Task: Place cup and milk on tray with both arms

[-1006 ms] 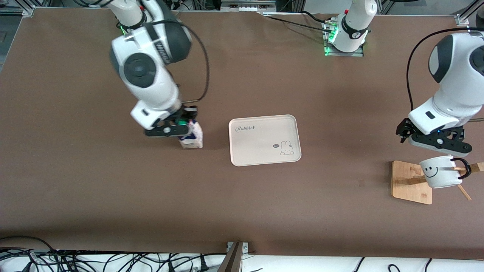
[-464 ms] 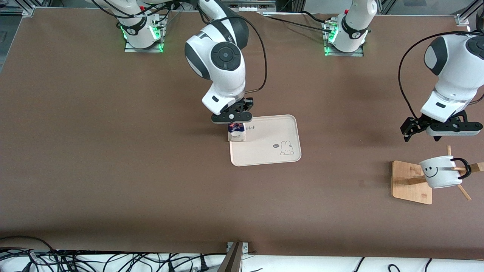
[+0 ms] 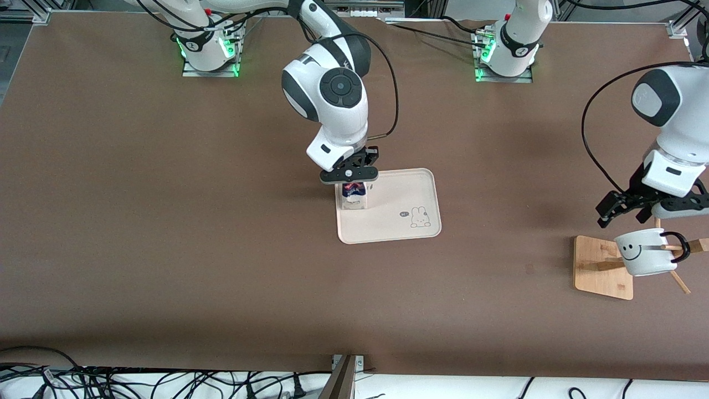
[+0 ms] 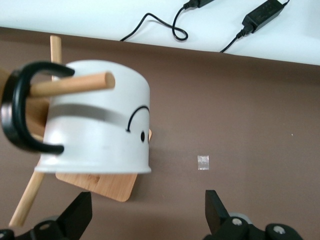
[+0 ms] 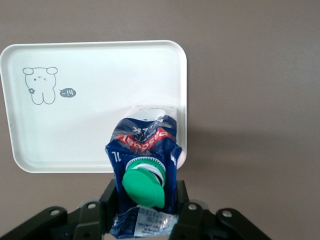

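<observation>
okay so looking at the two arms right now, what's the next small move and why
Probably lower the milk and release it: the right gripper holds it by the top over the tray, at the corner toward the right arm's end. The left gripper, open, hovers by the cup hanging on the wooden rack.

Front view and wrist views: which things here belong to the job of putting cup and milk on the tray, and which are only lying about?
Belong to the job:
- milk, held by the right gripper over the tray
- cup, hanging on the wooden rack
- left gripper, open, above the cup

Only lying about:
- small tape scrap on the table
- cables at the table's edge
</observation>
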